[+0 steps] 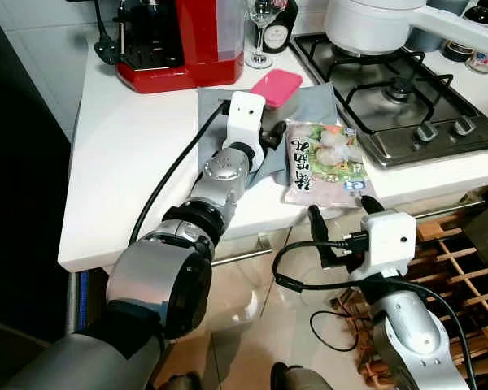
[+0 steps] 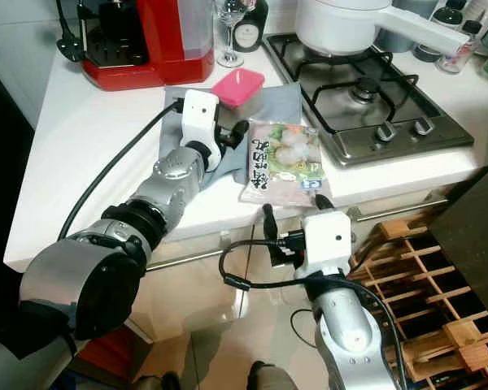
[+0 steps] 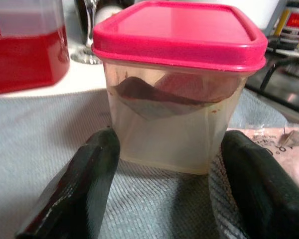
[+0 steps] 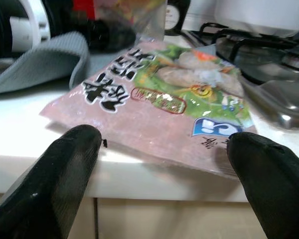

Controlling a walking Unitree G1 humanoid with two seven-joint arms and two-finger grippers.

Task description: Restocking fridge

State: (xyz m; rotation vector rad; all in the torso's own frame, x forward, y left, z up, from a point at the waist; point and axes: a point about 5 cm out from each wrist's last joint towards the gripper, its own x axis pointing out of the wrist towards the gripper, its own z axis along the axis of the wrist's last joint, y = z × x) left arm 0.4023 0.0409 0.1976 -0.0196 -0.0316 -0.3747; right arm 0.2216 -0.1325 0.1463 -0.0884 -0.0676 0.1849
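Reaching across the grey cloth [image 1: 309,101], the left gripper [image 3: 164,174] has its fingers spread wide, the pink-lidded container [image 3: 177,84] sitting just ahead between them, not touched. It looks rigid and light, so squeeze the side walls. The right gripper [image 4: 159,164], also spread, faces the floppy, likely slippery food packet [image 4: 159,104] at the counter edge [image 1: 179,236].

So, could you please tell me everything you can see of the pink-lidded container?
The container is a small squarish tub of cloudy translucent plastic with a bright pink lid pressed on. Inside, something dark reddish-brown lies slanted in the upper part. It stands upright on the grey cloth on the white counter, beside the frozen food bag. The left tool is open just in front of it, not touching.
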